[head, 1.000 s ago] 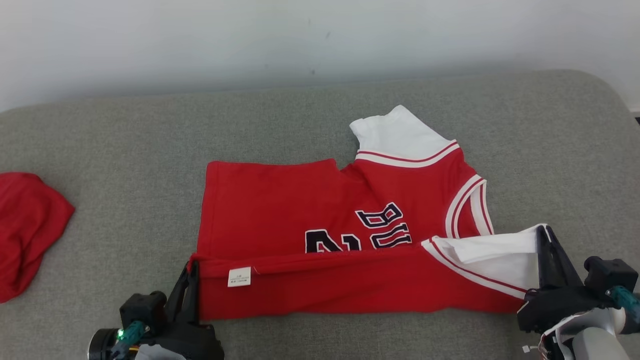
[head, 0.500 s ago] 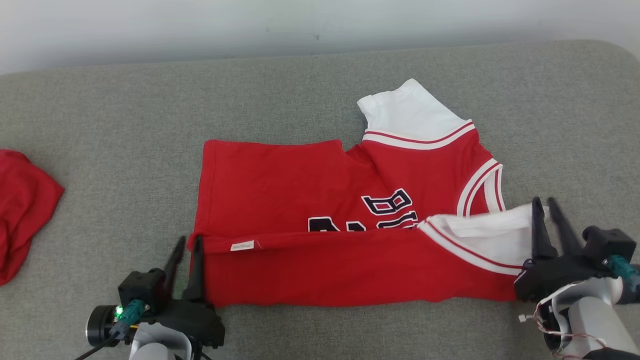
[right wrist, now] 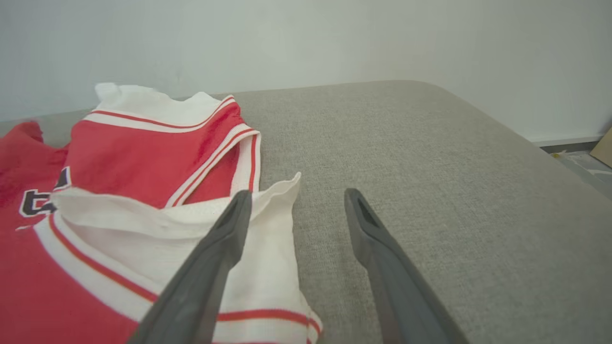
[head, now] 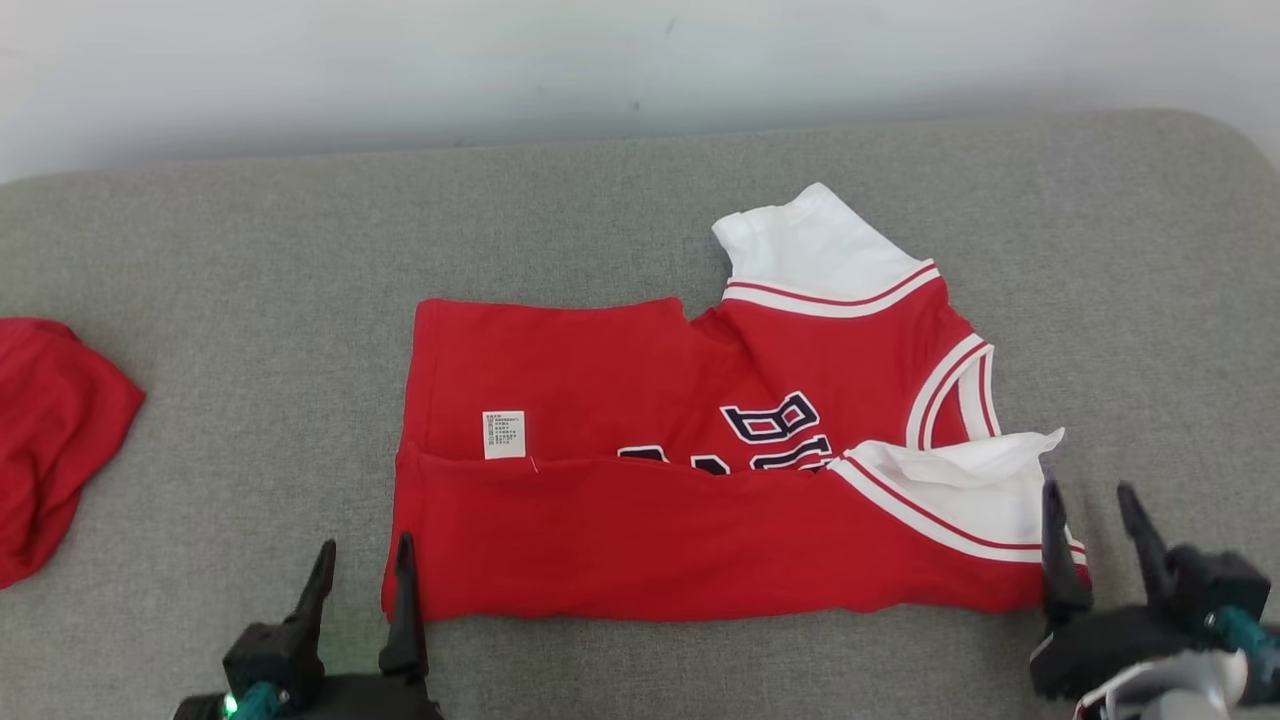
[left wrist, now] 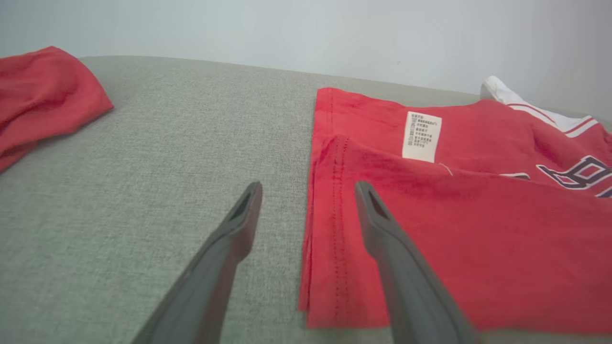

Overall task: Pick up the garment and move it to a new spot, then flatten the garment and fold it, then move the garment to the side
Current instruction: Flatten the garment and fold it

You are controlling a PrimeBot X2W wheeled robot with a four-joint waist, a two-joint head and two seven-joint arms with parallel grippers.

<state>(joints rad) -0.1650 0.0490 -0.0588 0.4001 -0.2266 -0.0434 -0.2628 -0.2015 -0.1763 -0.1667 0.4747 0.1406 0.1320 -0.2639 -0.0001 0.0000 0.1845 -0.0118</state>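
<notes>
Head view: folded garment [head: 650, 530], near corners beside left pincer [head: 364, 548] and right pincer [head: 1088, 492], both spread, empty.

The right gripper [right wrist: 297, 192] has its two dark fingers spread wide, with nothing between them. One crosses the white sleeve [right wrist: 270, 248] of the red-and-white knit basketball jersey [right wrist: 143, 157]. The other lies just beside the jersey, over grey fabric cushion [right wrist: 430, 157].

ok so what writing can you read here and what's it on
"B": chest lettering on the red jersey, dark with white edging; the letters after it are cut off by the fold.
White care label on the jersey: fine print, too small to read.
</notes>
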